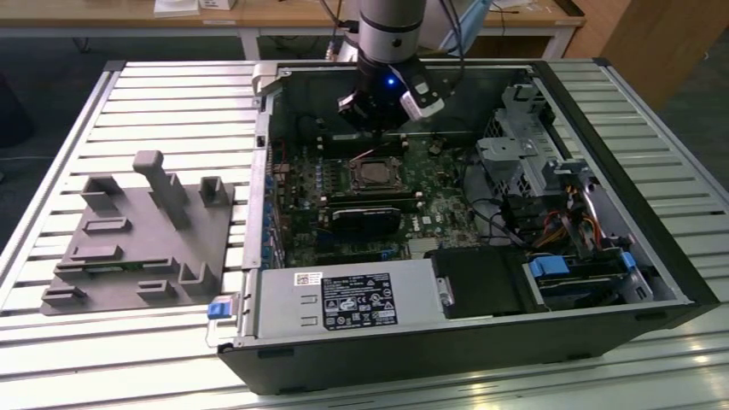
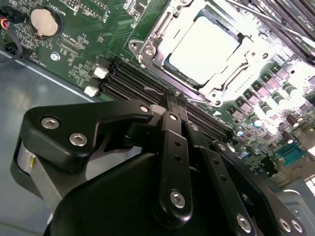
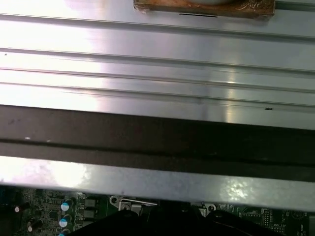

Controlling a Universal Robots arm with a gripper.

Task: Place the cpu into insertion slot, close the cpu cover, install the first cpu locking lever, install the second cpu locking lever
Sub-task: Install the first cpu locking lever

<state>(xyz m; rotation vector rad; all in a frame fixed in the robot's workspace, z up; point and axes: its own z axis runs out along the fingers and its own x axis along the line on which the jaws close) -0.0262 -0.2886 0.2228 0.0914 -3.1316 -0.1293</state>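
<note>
Setup: open PC case (image 1: 456, 359) lying on its side on a slatted metal worktop (image 1: 160, 85), with the arm (image 1: 391, 34) reaching down into the far end of it.

Gripper: fingers pressed together with nothing between them, as far as the second wrist view shows (image 2: 173, 97). It hangs just above the memory slots (image 2: 133, 81), right beside the socket and touching its locking lever.

cpu: sitting flat in the socket (image 1: 374, 175), roughly mid-board in the exterior view. Its pale silvery top is glaring bright in the second wrist view (image 2: 204, 44).

cpu cover: the metal frame (image 2: 224, 88) looks to be lying down flat around the cpu, and the chip shows through its window.

Motherboard: green board (image 2: 78, 49) with a round coin battery (image 2: 43, 22) off to one side of the slots.

Graphics card: black card (image 1: 367, 215) just on the near side of the socket in the exterior view.

Power supply: grey box with a label (image 1: 341, 303) at the near end of the case.

Fixture: grey plastic block with posts and slots (image 1: 137, 239) on the worktop, on the exterior view's left, well apart from the case.

First wrist view: bright worktop slats, then the dark case wall (image 3: 157, 142), then a strip of the board's edge.
</note>
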